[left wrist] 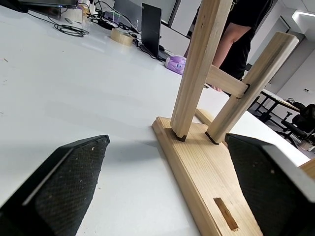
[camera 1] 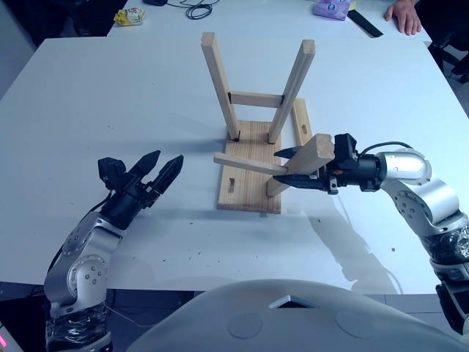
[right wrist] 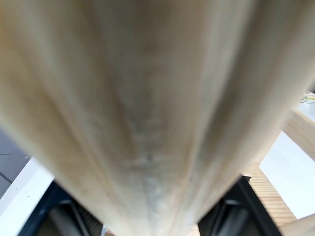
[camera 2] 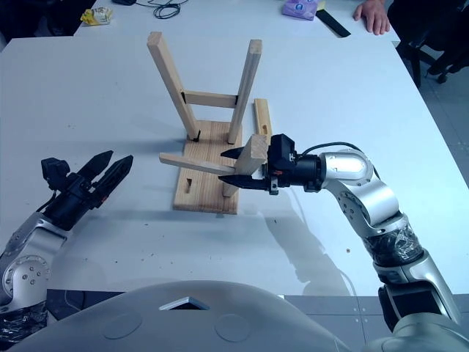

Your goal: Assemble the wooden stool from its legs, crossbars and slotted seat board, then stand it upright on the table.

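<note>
Nearest the robot, the left gripper (camera 1: 168,157) hangs over bare table (camera 1: 88,103) with its fingers spread wide and nothing in them, well off to the left of the work. A bit further in, the right gripper (camera 1: 279,166) is clamped on the second leg frame (camera 1: 316,151) and holds it with its leg already standing in the near right slot of the seat board (camera 1: 253,143). One stick of it pokes out nearly level to the left and another slants down into the board. The board lies flat, and its near slot (camera 1: 230,185) on the left side looks open. Behind that, the first two legs (camera 1: 220,81) stand in the far slots, tied by a crossbar (camera 1: 256,99), and a loose bar (camera 1: 301,121) lies on the table along the board's right edge. So I'd call it roughly halfway, on seating the second frame. My take: keep it upright first so its one foot points straight down in its slot, then press evenly, because going in crooked will jam it or drag the board. The left gripper could pin the board's near left corner so it doesn't skate.
</note>
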Controlling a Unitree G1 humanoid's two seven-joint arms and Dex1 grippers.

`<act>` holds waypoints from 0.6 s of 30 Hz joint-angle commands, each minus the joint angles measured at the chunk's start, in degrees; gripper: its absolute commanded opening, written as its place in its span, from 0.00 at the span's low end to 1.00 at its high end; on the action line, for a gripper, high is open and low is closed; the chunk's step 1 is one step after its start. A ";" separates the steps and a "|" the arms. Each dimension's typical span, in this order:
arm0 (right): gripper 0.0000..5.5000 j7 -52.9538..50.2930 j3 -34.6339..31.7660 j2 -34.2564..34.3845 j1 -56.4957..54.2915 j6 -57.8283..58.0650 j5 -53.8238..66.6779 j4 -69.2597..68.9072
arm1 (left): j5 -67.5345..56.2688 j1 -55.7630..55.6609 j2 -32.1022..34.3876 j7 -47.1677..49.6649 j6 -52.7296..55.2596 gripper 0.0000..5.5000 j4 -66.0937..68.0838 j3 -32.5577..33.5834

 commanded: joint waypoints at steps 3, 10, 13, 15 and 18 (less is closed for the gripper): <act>0.44 0.15 1.31 -1.42 0.19 6.80 -5.01 6.32 | 0.90 -0.33 -1.37 1.75 -1.67 0.79 1.61 0.53; 0.64 2.53 -2.46 0.06 -2.82 10.80 -4.49 7.04 | 2.70 1.49 -3.54 1.50 -4.97 0.79 4.35 0.54; 0.70 3.99 -2.57 -1.41 -2.42 10.71 -6.78 7.67 | 3.22 2.59 -4.67 1.70 -6.09 0.79 4.26 0.29; 0.77 5.73 -2.29 -4.46 -0.52 8.29 -10.86 9.00 | 3.49 3.03 -5.26 1.88 -6.45 0.79 4.07 -0.05; 0.77 8.85 -2.24 -8.89 1.77 3.35 -16.81 12.56 | 4.63 5.17 -6.77 2.61 -7.47 0.79 3.17 -0.97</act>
